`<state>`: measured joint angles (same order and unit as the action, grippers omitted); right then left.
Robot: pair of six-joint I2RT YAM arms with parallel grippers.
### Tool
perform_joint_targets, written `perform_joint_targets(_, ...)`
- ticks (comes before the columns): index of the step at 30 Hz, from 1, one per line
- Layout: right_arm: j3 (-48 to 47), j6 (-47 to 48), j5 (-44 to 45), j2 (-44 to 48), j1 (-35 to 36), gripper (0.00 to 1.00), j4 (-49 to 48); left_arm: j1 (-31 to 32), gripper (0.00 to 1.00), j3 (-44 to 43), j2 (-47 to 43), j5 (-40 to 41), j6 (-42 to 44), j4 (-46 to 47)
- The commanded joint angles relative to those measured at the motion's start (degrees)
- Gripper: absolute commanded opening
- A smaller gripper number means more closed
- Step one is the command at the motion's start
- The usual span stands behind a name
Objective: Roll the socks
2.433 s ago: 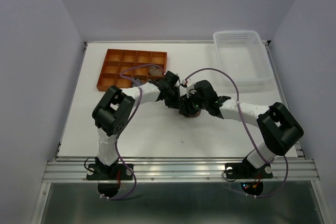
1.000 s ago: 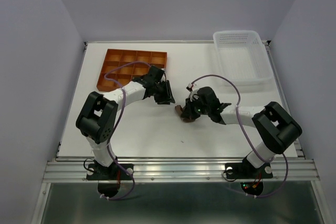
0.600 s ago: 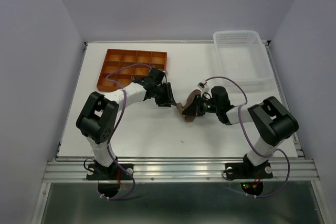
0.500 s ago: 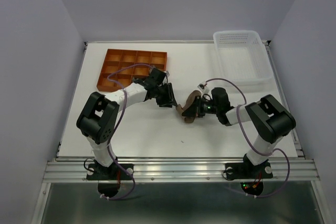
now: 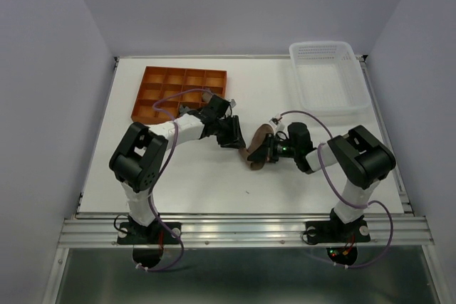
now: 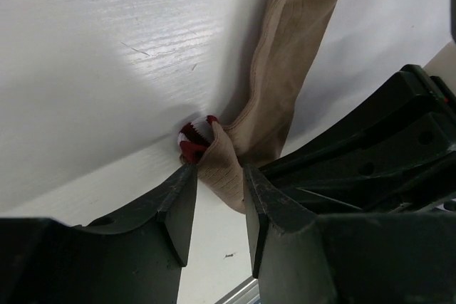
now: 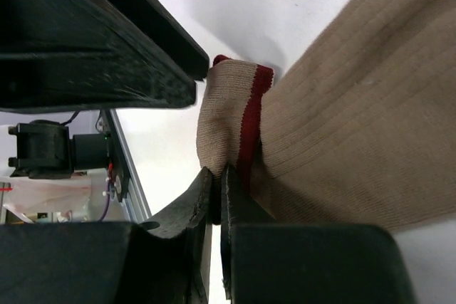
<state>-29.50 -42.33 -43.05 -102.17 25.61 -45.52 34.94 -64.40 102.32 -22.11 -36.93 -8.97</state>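
Judging by its drape, the sock point(image 6: 281, 90) is light, limp ribbed knit, tan with a red-white band point(image 6: 192, 140); it has no stiffness and will likely sag or unroll unless pinned; not fragile, mildly grippy; best taken at the cuff through doubled layers. It lies mid-table point(image 5: 185, 176) between both arms. The left gripper point(image 6: 217, 176) is part open at a bunched fold beside the band, not gripping it; the right gripper point(image 7: 216, 174) is nearly closed on a thin cuff edge. Hidden: the far end runs out of both wrist views; from above the grippers cover most of it; depth of the right gripper's bite unclear.
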Motion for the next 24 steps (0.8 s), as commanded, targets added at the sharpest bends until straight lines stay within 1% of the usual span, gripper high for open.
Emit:
perform_joint_targets(1,1.1,-0.2,0.5,-0.6,-0.8,0.03,-4.1,1.4,0.43,-1.4,2.3,-2.2,0.5,1.7)
perform_joint_targets(8,1.5,-0.4,-0.2,-1.8,-2.0,0.05,-4.4,1.8,0.43,-1.2,4.0,-1.8,0.4,1.4)
perform_joint_targets(11,1.4,0.0,-0.6,-2.2,-2.0,0.08,-4.3,2.1,0.41,-1.4,4.5,-1.4,0.3,1.4)
perform_joint_targets(12,1.4,0.4,-0.7,-2.1,-2.0,0.13,-4.3,2.2,0.41,-1.6,4.8,-0.9,0.2,1.4)
perform_joint_targets(13,1.2,0.6,-1.2,-1.8,-2.0,0.20,-4.1,2.7,0.41,-2.0,5.0,-0.7,0.0,1.3)
perform_joint_targets(14,0.9,0.6,-1.6,-1.7,-2.0,0.30,-3.8,2.8,0.41,-2.2,5.1,-0.3,0.0,1.2)
perform_joint_targets(15,-0.3,1.9,-3.3,-1.7,-2.0,0.33,-1.5,2.9,0.40,-2.5,5.2,0.4,-0.2,1.1)
perform_joint_targets(17,-1.9,4.8,-3.6,-0.3,-2.0,0.39,2.6,3.2,0.40,-2.9,5.3,1.4,-0.3,-0.1)
perform_joint_targets(19,-3.5,7.8,-1.4,2.0,-2.0,0.42,9.0,3.5,0.40,-3.4,5.1,3.0,-0.2,-1.1)
perform_joint_targets(20,-4.2,11.6,0.1,5.0,-2.0,0.43,12.2,3.6,0.40,-3.4,4.9,3.6,-0.1,-1.4)
perform_joint_targets(21,-5.1,13.5,3.6,6.6,-2.0,0.45,15.5,3.6,0.40,-3.4,4.8,4.3,0.0,-1.7)
perform_joint_targets(22,-6.8,15.3,5.4,8.0,-2.0,0.47,21.4,3.7,0.40,-3.6,4.6,4.6,0.2,-2.1)
perform_joint_targets(24,-8.2,19.2,10.9,12.1,-2.0,0.48,28.0,4.0,0.40,-4.0,4.6,5.0,0.3,-2.5)
